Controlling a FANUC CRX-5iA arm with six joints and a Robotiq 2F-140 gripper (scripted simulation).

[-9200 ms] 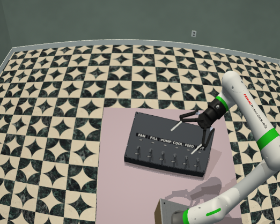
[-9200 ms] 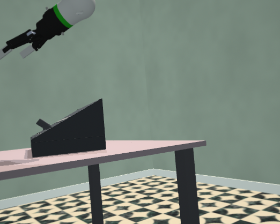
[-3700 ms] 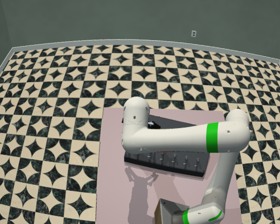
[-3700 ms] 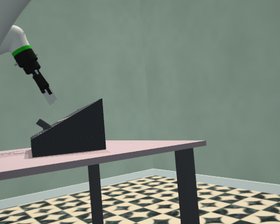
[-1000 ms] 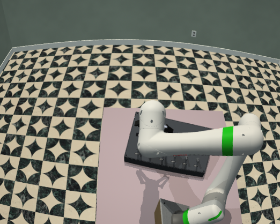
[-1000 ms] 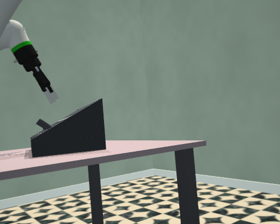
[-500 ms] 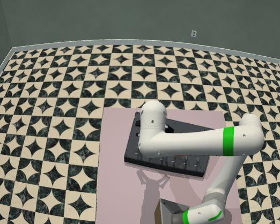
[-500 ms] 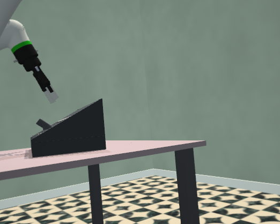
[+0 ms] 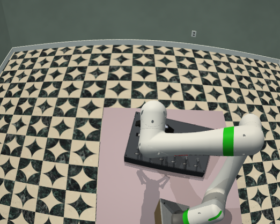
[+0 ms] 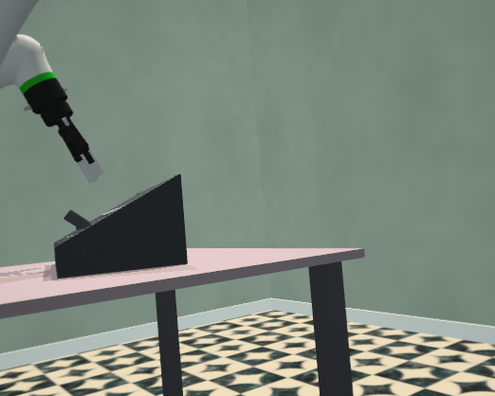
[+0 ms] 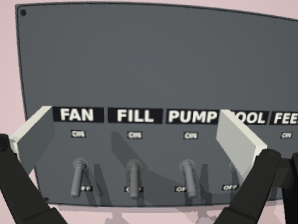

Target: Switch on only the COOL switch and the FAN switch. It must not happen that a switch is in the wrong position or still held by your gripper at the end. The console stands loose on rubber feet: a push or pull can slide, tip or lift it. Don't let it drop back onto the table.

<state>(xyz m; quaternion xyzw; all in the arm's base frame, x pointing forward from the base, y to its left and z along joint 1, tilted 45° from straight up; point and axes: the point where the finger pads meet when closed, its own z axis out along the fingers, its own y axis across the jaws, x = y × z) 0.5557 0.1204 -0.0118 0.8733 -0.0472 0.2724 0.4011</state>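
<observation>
A dark wedge-shaped console stands on the pink table; it also shows from the side in the exterior view [image 10: 121,229] and fills the wrist view [image 11: 160,96]. Its sloped face carries a row of toggle switches labelled FAN [image 11: 79,177], FILL [image 11: 135,179], PUMP [image 11: 188,177], COOL and a cut-off label at the right edge. All three visible levers point down toward their OFF marks. My gripper [image 11: 136,123] is open and empty, a little above the panel; its right finger [image 11: 241,139] covers part of the COOL label and hides that switch. The gripper shows in the side view [image 10: 92,171] above the console's low front.
My arm [image 9: 184,142] spans over the console and hides much of its panel in the top view. A grey box [image 9: 169,211] stands by the robot base at the table's near edge. The checkered floor surrounds the table.
</observation>
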